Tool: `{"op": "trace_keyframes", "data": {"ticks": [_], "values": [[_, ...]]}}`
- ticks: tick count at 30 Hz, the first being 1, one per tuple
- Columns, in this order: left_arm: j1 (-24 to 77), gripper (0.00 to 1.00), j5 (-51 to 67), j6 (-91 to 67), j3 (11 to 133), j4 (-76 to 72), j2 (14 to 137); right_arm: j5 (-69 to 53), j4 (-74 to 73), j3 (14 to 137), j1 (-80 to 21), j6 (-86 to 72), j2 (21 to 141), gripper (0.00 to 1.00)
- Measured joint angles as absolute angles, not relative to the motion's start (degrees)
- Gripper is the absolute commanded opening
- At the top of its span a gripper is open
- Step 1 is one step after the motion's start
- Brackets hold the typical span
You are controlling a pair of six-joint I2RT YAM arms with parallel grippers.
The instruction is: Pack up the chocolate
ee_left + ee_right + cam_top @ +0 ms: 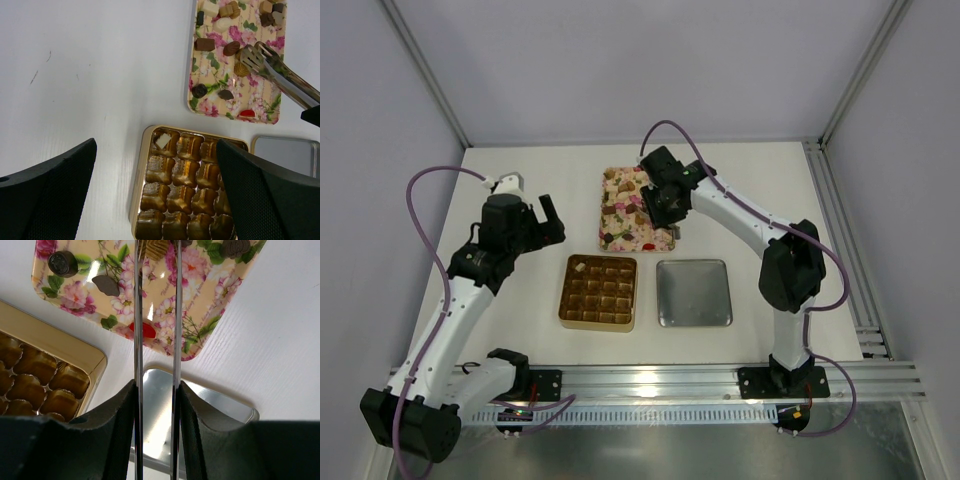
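Left claw (156, 145) spread wide over bare table, left of and behind the gold box (137, 200); right claw (156, 400) holds tongs (138, 340) at the flowered tray (260, 100).
On the desk (75, 75), the box's top-left cell holds one cream-white piece (162, 141). The rest of the chocolate (204, 44) lies scattered on the flowered tray behind it. A shallow silver tray (693, 292) sits just right of the box. A ridged light-brown piece (156, 247) lies between the tong tips.
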State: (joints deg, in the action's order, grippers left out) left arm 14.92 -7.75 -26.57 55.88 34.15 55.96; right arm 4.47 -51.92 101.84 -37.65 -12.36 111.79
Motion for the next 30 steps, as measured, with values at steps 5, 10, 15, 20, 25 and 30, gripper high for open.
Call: {"op": "trace_keyframes", "data": {"ticks": [5, 10, 15, 20, 25, 30], "values": [[14.9, 1.0, -7.8, -26.6, 55.9, 34.2, 56.0, 4.2, -51.8, 100.2, -37.6, -12.4, 111.0, 0.4], [14.9, 1.0, -7.7, -26.6, 55.9, 34.2, 56.0, 3.8, -51.6, 99.2, -37.6, -12.4, 110.1, 0.4], [14.9, 1.0, -7.7, -26.6, 55.9, 34.2, 56.0, 3.7, -51.5, 99.2, -37.7, -12.5, 108.6, 0.41], [14.9, 1.0, -7.7, -26.6, 55.9, 34.2, 56.0, 3.7, -51.5, 99.2, -37.7, -12.6, 107.7, 0.41], [14.9, 1.0, -7.7, -26.6, 55.9, 34.2, 56.0, 3.6, -51.5, 99.1, -37.8, -12.6, 107.7, 0.44], [14.9, 1.0, -7.7, -26.6, 55.9, 34.2, 56.0, 3.7, -51.5, 99.0, -37.8, -12.6, 107.7, 0.44]]}}
